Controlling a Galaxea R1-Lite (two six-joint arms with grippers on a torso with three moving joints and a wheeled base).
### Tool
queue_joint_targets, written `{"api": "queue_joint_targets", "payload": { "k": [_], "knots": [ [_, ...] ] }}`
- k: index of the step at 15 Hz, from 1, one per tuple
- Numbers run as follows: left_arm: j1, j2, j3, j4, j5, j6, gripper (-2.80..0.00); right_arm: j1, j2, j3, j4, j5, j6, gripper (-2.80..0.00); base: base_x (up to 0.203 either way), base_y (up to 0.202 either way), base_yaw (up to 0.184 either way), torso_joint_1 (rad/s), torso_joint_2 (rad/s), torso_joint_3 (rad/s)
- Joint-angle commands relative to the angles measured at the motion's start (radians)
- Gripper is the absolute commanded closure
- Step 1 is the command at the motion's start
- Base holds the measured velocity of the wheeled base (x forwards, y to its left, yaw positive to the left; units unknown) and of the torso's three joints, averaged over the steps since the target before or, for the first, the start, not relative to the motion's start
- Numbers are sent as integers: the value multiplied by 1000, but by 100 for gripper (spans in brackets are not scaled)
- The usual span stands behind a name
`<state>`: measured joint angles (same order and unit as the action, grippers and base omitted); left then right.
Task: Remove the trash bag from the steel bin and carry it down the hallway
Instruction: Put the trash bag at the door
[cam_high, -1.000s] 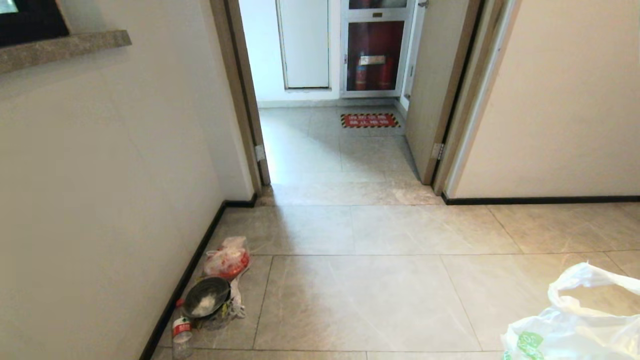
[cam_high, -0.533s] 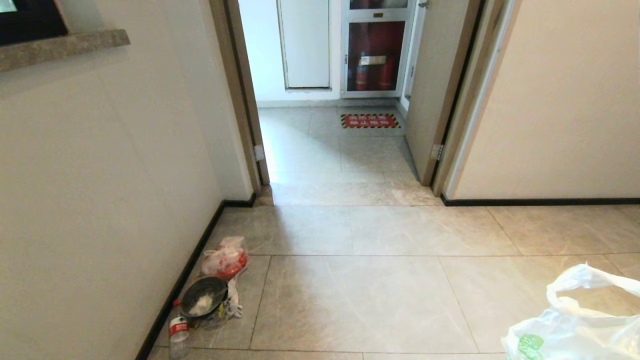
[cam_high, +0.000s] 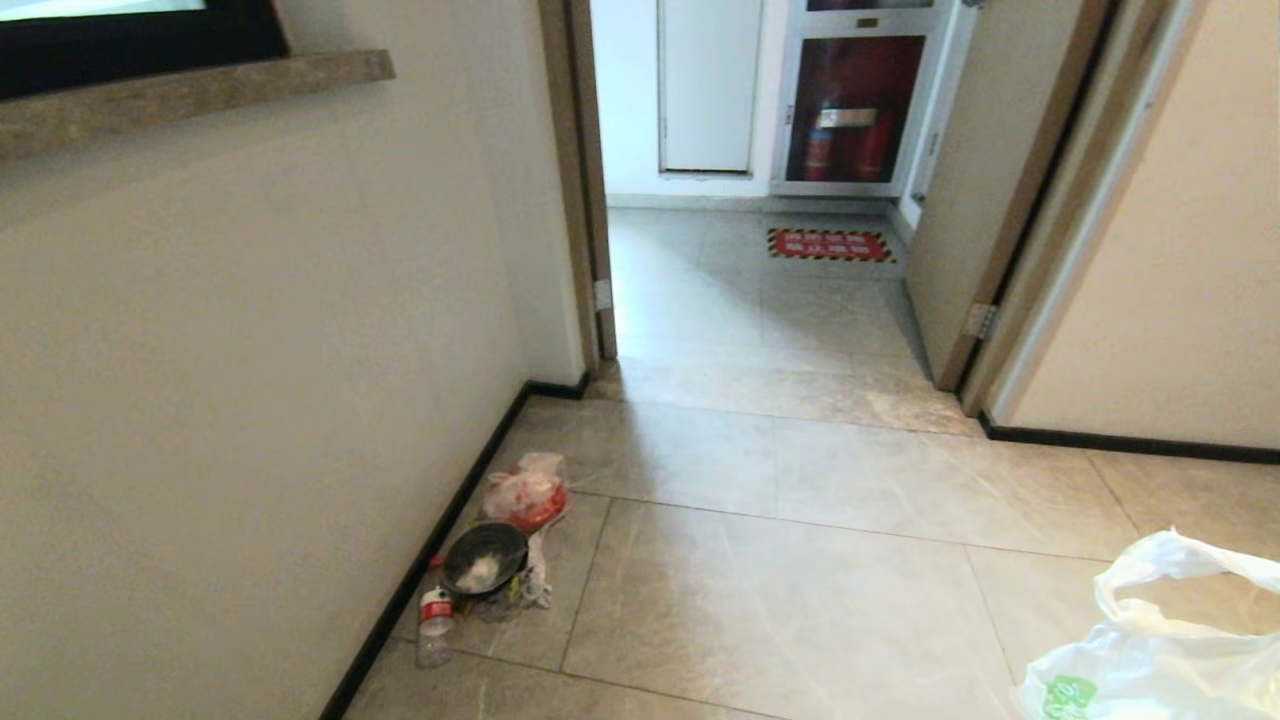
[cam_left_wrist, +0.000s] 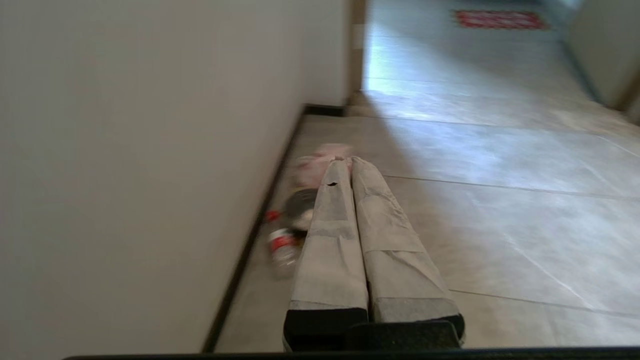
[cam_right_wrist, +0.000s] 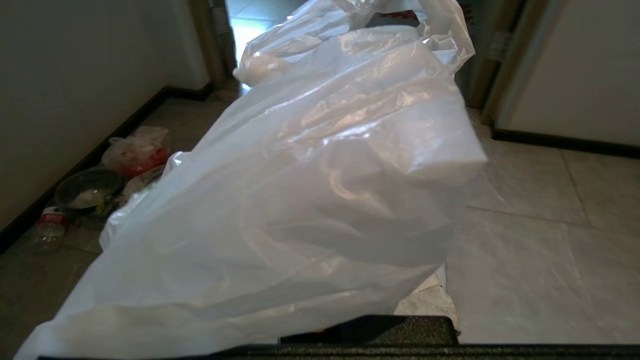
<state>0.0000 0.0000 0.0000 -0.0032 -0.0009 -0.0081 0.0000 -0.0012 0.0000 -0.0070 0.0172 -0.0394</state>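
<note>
Translucent white plastic trash bag (cam_right_wrist: 310, 165) with a green printed logo drapes over the right gripper (cam_right_wrist: 370, 332), whose fingers are buried under the film; closed tight, it is judged to pinch the bag so the load rides clear of the grey marbled floor tiles (cam_high: 760, 620), low at the robot's right. The left gripper (cam_left_wrist: 345, 165) points ahead, fingers pressed together and empty. By the dark skirting (cam_high: 440, 545) lie one clear bag with red contents (cam_high: 526, 492), one dark bowl (cam_high: 484, 558) and one plastic bottle (cam_high: 434, 622). One doorway (cam_high: 760, 290) opens ahead.
</note>
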Motion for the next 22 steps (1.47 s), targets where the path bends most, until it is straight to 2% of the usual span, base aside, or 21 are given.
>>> {"api": "queue_joint_targets", "payload": {
  "k": [1, 22],
  "knots": [
    [0, 0, 0, 0, 1, -1, 0, 0, 1, 0, -1, 1, -1, 0, 0, -4, 168, 7, 2, 3],
    [0, 0, 0, 0, 1, -1, 0, 0, 1, 0, -1, 1, -1, 0, 2, -9, 172, 2, 3, 4]
  ]
}}
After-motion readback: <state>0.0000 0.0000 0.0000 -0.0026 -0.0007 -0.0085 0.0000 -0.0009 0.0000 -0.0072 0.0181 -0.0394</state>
